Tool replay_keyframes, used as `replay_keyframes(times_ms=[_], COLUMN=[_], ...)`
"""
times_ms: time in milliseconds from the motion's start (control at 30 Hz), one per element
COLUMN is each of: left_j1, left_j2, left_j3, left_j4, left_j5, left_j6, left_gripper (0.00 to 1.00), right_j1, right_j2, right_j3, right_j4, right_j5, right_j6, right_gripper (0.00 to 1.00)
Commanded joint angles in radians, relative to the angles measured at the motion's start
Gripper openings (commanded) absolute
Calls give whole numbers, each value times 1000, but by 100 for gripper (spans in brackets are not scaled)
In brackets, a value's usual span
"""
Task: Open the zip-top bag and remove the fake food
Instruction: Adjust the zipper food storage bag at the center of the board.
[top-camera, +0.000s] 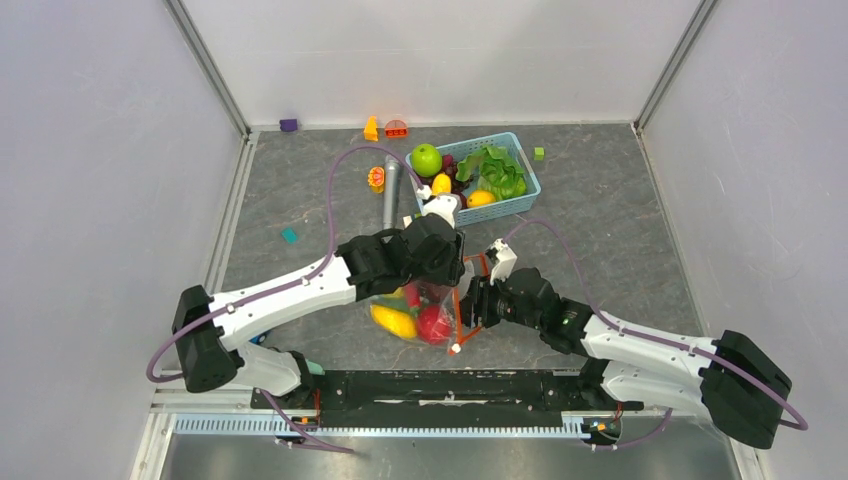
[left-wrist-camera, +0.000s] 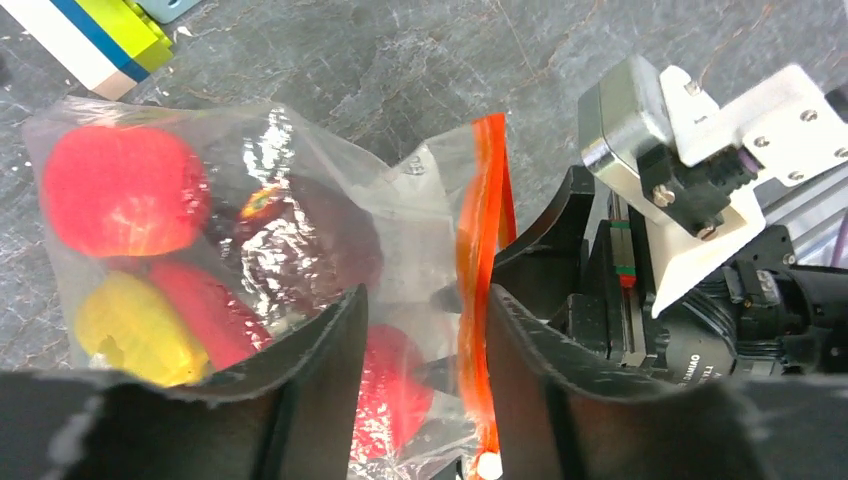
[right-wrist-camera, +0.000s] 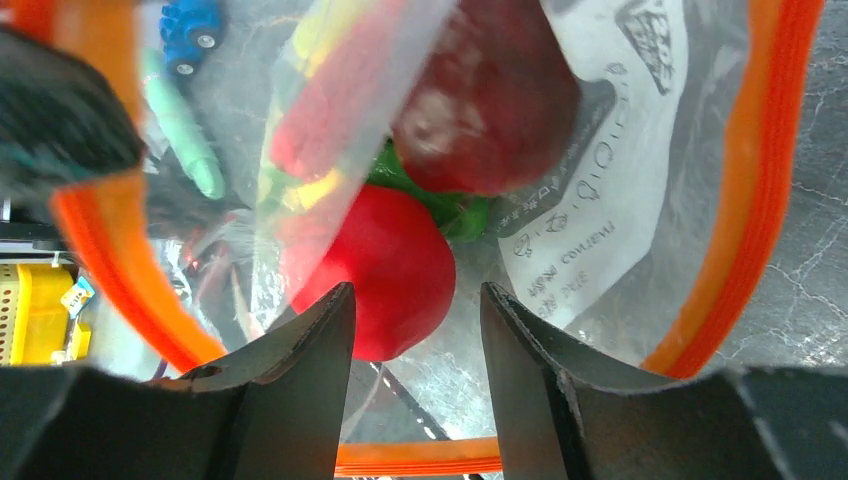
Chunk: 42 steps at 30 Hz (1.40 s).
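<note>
The zip-top bag (top-camera: 420, 318) lies on the grey table between both grippers, its orange-red zip strip (top-camera: 459, 312) on the right side. Inside are fake food pieces: a yellow mango piece (top-camera: 393, 321) and a red fruit (top-camera: 433, 326). My left gripper (top-camera: 445, 262) is open; in the left wrist view its jaws (left-wrist-camera: 425, 295) straddle the strip (left-wrist-camera: 478, 300), which lies against the right finger. My right gripper (top-camera: 478, 300) is open; in the right wrist view (right-wrist-camera: 415, 290) the strip (right-wrist-camera: 760, 200) rings the fingers. A red fruit (right-wrist-camera: 385, 270) sits just past the fingertips, a maroon one (right-wrist-camera: 490, 100) behind it.
A light-blue basket (top-camera: 527, 165) at the back holds lettuce (top-camera: 495, 170), with a green apple (top-camera: 426, 160) at its left end. A silver cylinder (top-camera: 390, 195) lies left of it. Small toy blocks (top-camera: 371, 128) are scattered along the back wall, and a teal piece (top-camera: 289, 236) lies at the left.
</note>
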Motion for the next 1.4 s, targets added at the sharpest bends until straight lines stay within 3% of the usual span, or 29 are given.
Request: replay_keyframes(times_ms=[0,133,300,633,1000,1167,1267,1367], left_j1=[83,271,404,440,471,487,489,491], left_j2=[-81,-192,-231,-157,-63,-28,-27,-37], left_j3=[-22,-181,-276,-409,-499,-532,-555,-571], left_j4=[49,119,95,191,367,416,442,453], left_j5=[40,146,109,69,126,163,180,185], left_j6=[-26,-99,-97,-88,-59,-69,-72,-76], left_gripper=[60,71,77,82,85,81,69,51], right_j1=[2,3,1,1,1,0,0,1], right_j2=[-16,-30,-48,-65,-63,-56,-54,-51], right_j3=[-11,-21,-34,-56,-53,-49,-48,-49], right_j4=[48,50,58,63,59,55,55,55], right_j5=[26,29,31,20,6,4,3,6], right_j6=[4,6,4,9,1,-1,-3,-3], right_gripper=[55,57,60,63,64,64,64,64])
